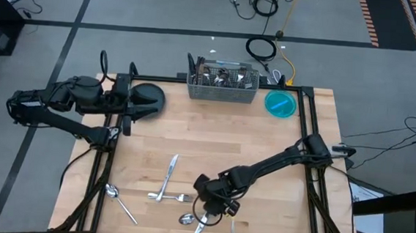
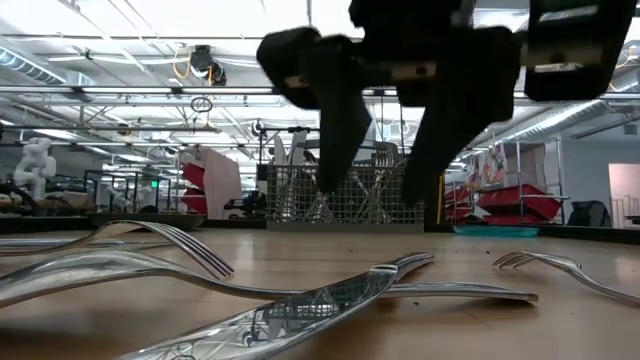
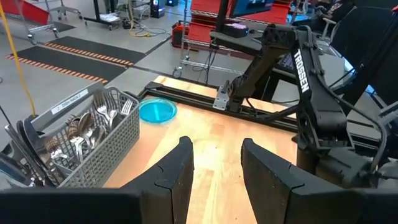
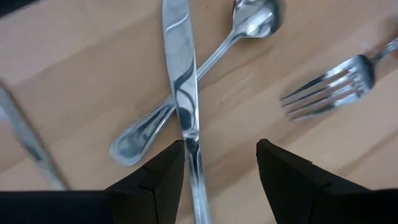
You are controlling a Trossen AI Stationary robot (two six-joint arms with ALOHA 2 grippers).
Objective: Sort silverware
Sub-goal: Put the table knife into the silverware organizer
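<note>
Loose silverware lies on the wooden table near its near edge: two knives [image 1: 168, 176], two forks [image 1: 171, 197] and two spoons [image 1: 116, 197] [image 1: 186, 218]. My right gripper [image 1: 214, 205] hangs open over that edge, pointing down. In the right wrist view a knife [image 4: 181, 81] lies across a spoon [image 4: 199, 62], with a fork [image 4: 329, 90] beside them. The knife's handle runs just inside one finger [image 4: 165, 177], and the gripper [image 4: 221, 165] touches nothing. In the low view its fingertips [image 2: 385, 195] hang above the tabletop. My left gripper [image 3: 216, 162] waits open at the far left, by the dark plate [image 1: 147, 100].
The grey wire-mesh caddy [image 1: 223, 82] stands at the middle of the far edge, holding more cutlery. A teal dish [image 1: 281, 103] sits at the far right corner. A thin piece [image 1: 233, 225] lies right of my right gripper. Bare wood spans the table's middle.
</note>
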